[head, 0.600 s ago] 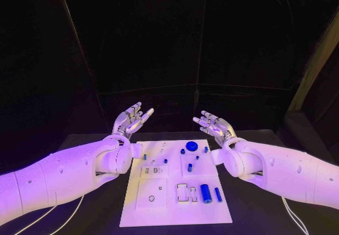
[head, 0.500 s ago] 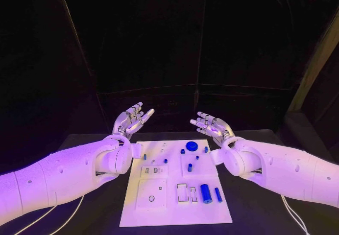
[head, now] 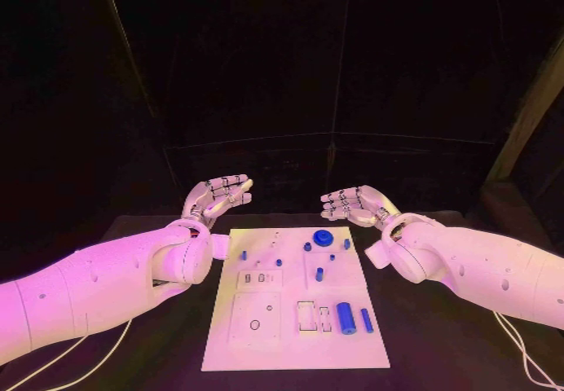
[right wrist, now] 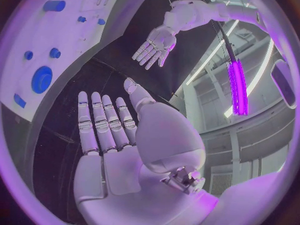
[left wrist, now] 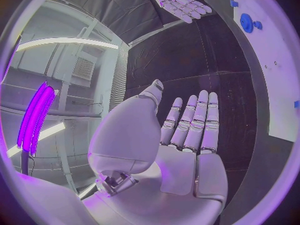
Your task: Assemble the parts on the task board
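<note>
Task board (head: 282, 326) flat between both arms, long axis running away from the robot, blue parts (head: 345, 316) nearer the right hand (head: 356, 204). Left hand (head: 218, 195) and right both raised beyond the far edge, fingers closing, holding nothing.

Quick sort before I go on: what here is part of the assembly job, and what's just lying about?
Job:
task board
large blue cylinder
slim blue rod
round blue disc
left hand, holding nothing
right hand, holding nothing

Lying about:
white cables hanging from the arms
</note>
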`<state>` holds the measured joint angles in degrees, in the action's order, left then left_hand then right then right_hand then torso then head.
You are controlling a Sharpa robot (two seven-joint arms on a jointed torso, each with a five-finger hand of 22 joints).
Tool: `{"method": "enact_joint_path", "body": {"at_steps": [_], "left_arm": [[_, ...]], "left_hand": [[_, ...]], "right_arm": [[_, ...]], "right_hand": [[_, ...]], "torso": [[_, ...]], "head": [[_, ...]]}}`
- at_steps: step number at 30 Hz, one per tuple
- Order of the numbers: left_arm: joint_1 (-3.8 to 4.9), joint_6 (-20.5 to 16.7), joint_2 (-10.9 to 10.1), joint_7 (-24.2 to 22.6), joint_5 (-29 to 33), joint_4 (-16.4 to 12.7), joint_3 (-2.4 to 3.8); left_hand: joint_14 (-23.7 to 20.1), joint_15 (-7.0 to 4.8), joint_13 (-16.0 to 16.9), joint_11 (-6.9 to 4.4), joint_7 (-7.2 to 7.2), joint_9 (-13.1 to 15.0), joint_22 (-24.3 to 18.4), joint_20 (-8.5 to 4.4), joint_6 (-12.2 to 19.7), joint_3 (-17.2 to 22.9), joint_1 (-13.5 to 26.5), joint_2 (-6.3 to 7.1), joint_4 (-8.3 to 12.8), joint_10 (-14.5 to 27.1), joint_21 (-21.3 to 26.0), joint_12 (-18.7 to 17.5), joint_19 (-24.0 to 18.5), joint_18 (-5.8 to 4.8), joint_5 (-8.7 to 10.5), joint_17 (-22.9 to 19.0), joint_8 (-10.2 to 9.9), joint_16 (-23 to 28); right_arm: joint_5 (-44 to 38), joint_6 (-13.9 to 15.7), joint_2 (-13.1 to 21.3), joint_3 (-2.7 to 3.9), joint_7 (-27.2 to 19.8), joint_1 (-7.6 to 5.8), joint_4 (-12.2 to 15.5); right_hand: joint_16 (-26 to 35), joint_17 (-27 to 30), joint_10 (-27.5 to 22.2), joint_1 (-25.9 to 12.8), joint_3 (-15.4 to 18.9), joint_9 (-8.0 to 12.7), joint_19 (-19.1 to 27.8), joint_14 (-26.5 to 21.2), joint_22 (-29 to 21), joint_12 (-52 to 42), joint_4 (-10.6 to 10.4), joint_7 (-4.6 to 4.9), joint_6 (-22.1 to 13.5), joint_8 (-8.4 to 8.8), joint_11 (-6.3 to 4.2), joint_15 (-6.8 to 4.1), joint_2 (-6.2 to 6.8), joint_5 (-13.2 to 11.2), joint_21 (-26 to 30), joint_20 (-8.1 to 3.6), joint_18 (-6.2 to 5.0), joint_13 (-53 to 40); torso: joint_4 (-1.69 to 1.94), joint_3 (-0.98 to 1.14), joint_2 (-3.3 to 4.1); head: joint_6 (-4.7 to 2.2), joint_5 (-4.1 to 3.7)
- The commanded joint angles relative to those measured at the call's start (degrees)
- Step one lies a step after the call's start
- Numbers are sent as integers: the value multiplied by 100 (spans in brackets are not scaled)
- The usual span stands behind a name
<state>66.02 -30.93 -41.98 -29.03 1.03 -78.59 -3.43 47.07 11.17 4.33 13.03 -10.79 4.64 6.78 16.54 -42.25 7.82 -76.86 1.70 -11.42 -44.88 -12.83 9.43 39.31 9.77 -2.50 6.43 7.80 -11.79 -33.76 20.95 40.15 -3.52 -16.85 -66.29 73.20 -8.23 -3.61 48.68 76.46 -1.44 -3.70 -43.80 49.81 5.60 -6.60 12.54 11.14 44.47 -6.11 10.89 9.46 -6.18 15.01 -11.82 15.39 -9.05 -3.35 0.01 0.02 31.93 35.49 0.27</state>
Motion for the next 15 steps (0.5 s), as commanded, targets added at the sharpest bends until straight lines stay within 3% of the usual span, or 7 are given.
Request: {"method": "enact_joint_path", "body": {"at_steps": [1, 4, 8, 15], "left_arm": [[14, 396, -36, -128, 1, -62, 5], [14, 511, -106, -98, 0, -153, 5], [16, 639, -246, -97, 0, -351, 5], [28, 863, -493, -119, -1, -754, 6]], "left_hand": [[255, -73, -31, -56, -405, 10, 2, -3, -346, -21, -81, -12, 97, -218, -62, 53, 302, 33, -23, 12, 67, -63], [429, -114, -41, -91, -374, 3, -15, -29, -485, -40, -93, -43, 157, -386, -66, 94, 463, 64, -20, 22, 105, -94], [576, -151, -58, -133, -330, -23, -74, -47, -629, -54, -139, -76, 267, -547, 3, 94, 565, 70, -21, 17, 117, -64], [977, -269, -38, -252, -236, -45, -123, -140, -935, -71, -159, -144, 393, -977, 22, 155, 890, 87, -22, 84, 156, -98]], "right_arm": [[-1708, 166, -4, 10, 216, -123, -48], [-2299, 214, -19, 11, 349, -200, -65], [-3276, 234, -22, 12, 655, -297, -6], [-4803, -6, -19, 16, 1348, -445, 134]], "right_hand": [[-215, -107, 1236, 93, -144, -36, -1089, 1476, 99, -47, 221, -5, 1156, -115, -252, -359, -37, 6, -450, -307, -159, -30], [-311, -190, 1547, 90, -217, -60, -1449, 1827, 217, -70, 277, -60, 1385, -171, -351, -498, -50, -16, -717, -482, -157, -36], [-410, -357, 1975, 232, -384, -56, -1700, 2269, 470, -15, 402, -131, 1628, -155, -474, -663, -2, -116, -1177, -722, -134, -32], [-761, -730, 2170, 88, -401, -24, -2013, 3009, 907, 162, 300, -192, 1709, -27, -574, -866, 161, -270, -1925, -898, -136, -35]], "torso": [[51, 50, 87], [45, 63, 137], [41, 35, 233], [94, -22, 411]], "head": [[-48, -28], [-19, -38], [-14, -58], [-24, -195]]}}
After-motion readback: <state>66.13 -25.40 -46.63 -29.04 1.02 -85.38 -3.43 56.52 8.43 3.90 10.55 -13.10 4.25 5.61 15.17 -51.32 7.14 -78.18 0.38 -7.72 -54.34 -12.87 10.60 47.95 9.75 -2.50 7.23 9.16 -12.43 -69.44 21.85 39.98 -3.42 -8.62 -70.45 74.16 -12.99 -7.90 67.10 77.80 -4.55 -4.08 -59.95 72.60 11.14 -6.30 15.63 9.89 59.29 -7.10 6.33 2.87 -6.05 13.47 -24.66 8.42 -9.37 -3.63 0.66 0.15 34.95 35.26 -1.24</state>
